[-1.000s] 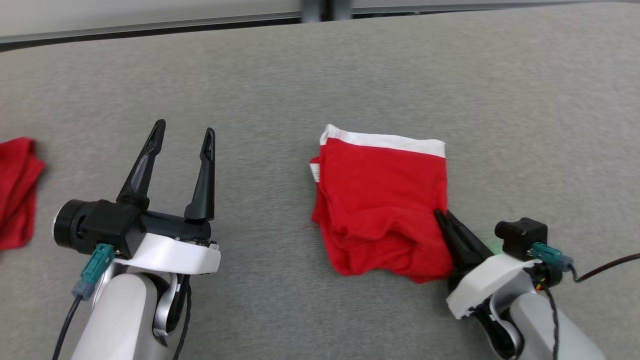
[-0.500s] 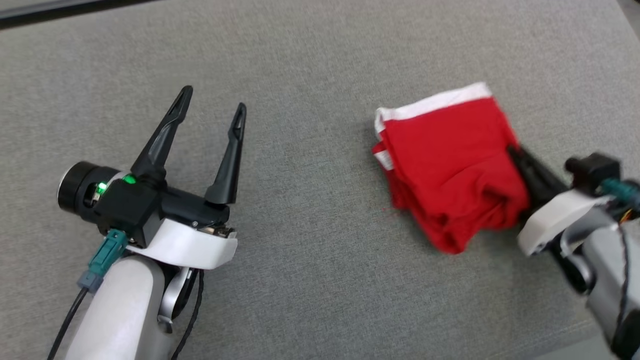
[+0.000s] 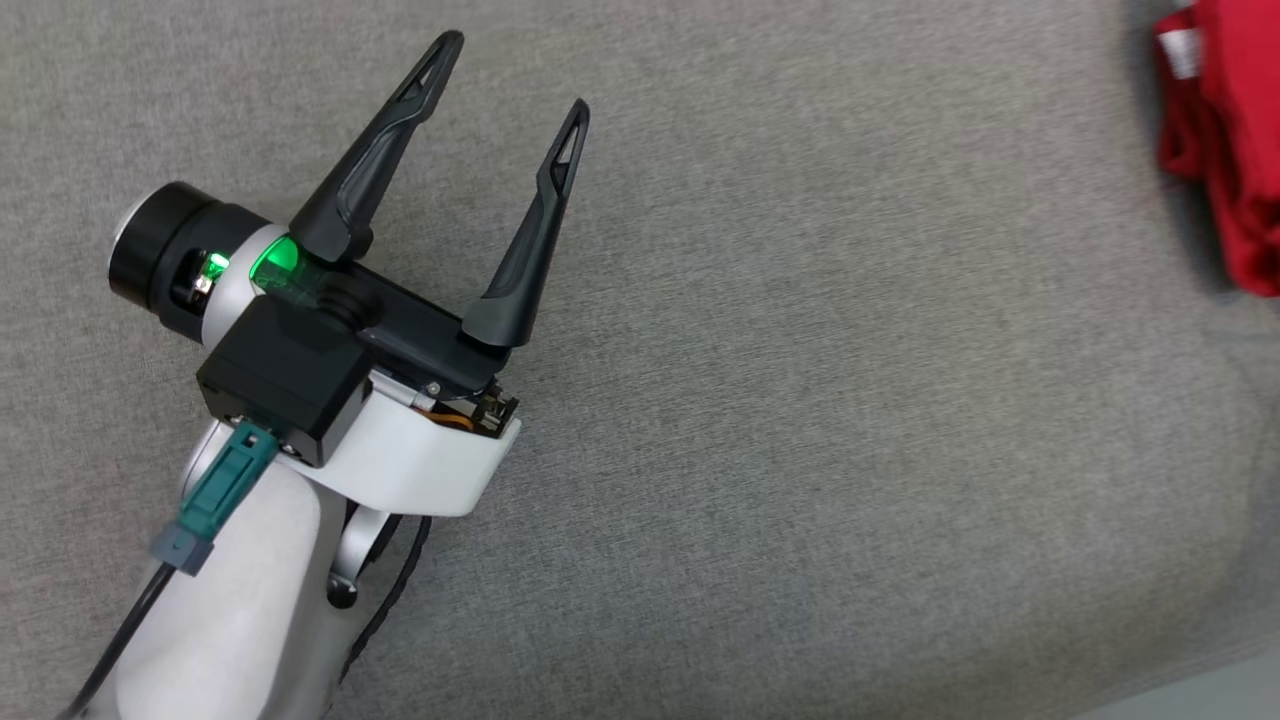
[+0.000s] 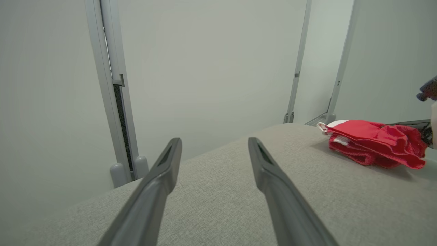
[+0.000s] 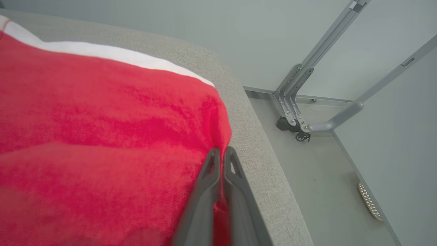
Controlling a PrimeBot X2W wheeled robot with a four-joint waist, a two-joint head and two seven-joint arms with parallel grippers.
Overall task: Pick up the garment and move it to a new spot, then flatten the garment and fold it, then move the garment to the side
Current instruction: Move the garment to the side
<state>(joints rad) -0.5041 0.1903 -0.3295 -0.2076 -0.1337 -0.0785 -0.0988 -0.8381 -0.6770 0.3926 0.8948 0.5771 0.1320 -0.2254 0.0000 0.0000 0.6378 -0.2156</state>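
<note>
At the left, the left tool (image 3: 515, 72) hovers over the grey fabric bench (image 3: 800, 400) with its two dark fingers spread wide and nothing between them; a green light (image 3: 272, 262) glows at its base. The middle of the bench is bare cloth. Far to the right, at the upper right edge of the head view, lies the red garment (image 3: 1225, 150), folded, with a white band along one side, close to the bench's right edge. In the right wrist view the right tool (image 5: 222, 149) has its fingers pressed together on the garment's near edge, with red cloth pinched between them. Beyond the bench edge are the grey floor (image 5: 317, 177) and a metal frame (image 5: 297, 99).
</note>
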